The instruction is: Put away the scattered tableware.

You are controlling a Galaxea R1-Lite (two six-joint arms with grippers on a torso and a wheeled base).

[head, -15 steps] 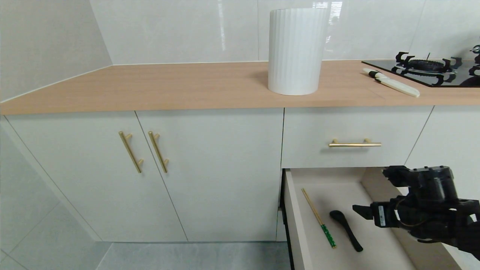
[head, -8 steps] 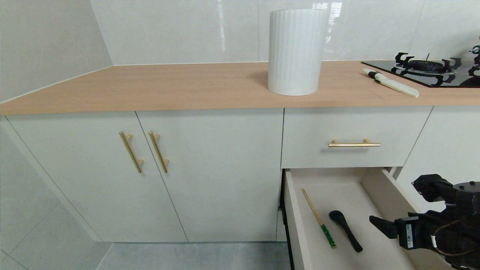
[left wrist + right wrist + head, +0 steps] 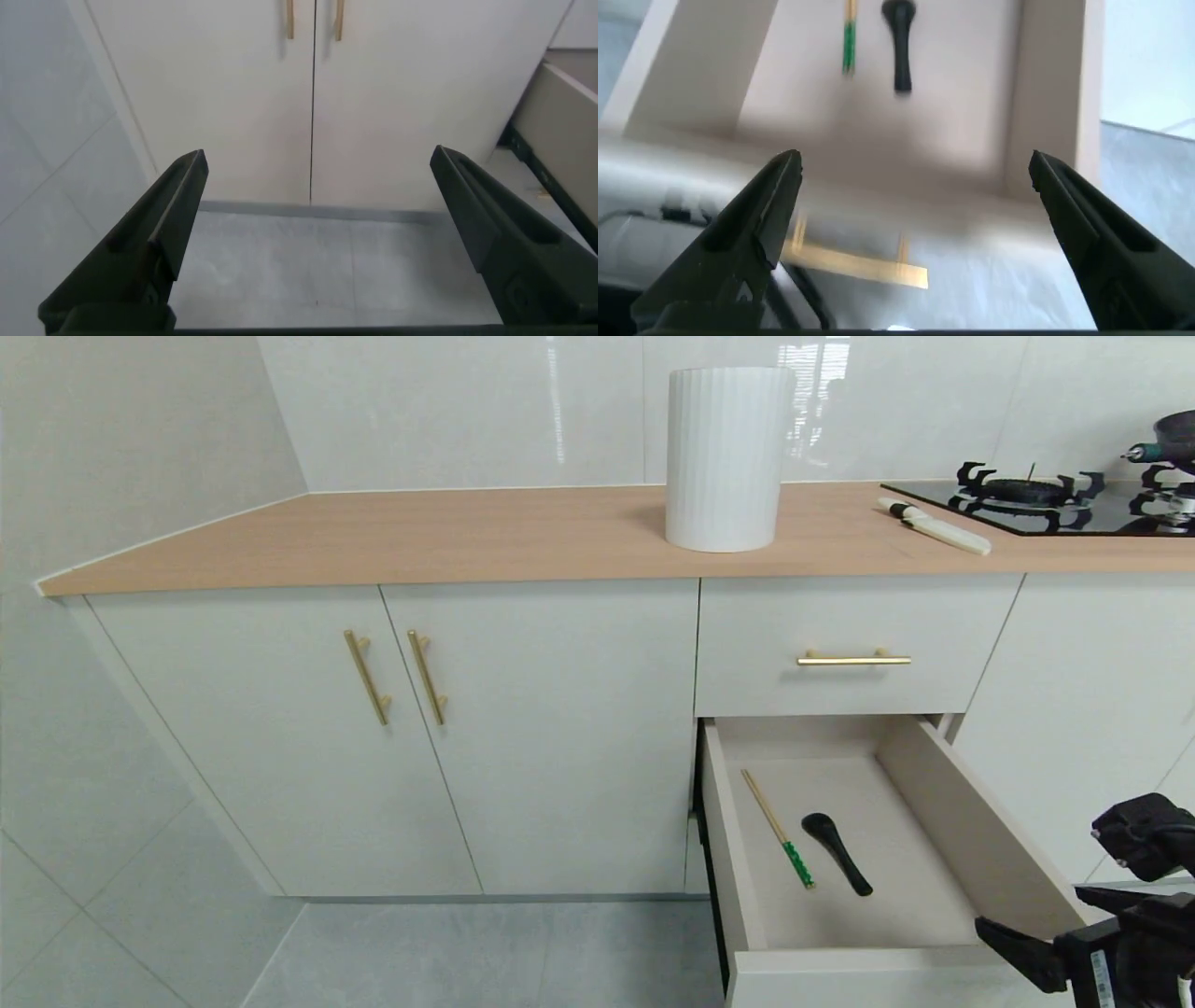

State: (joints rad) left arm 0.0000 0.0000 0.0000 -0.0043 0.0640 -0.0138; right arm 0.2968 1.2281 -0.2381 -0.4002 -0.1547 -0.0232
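1. Currently the right gripper (image 3: 1036,874) hangs low at the near right corner of the open drawer (image 3: 962,821); its black fingers are spread wide and hold nothing; its wrist view looks along the drawer from the front, where a brass bar handle (image 3: 859,266) sits on the face.
2. Likewise the left gripper (image 3: 318,159) gapes wide and empty, low over the grey tiled floor (image 3: 308,271), facing the pair of cabinet doors (image 3: 392,103).
3. Two slim wooden chopsticks (image 3: 777,828) with green ends lie flat on the drawer bottom near its left wall; a smooth black spoon (image 3: 837,854) lies just beside them, apart, its rounded bowl toward the back.
4. The drawer is matt pale beige inside; the fronts are flat off-white; the shut drawer above has a thin brass handle (image 3: 853,660).
5. A wood-grain tabletop (image 3: 420,537) carries a tall white ribbed cylinder (image 3: 722,457); farther right lies what seems a cream knife (image 3: 934,525) with a dark band, beside a glossy black hob (image 3: 1055,518).
6. A small white label (image 3: 1102,968) sits on the right gripper; its print is too small to read.
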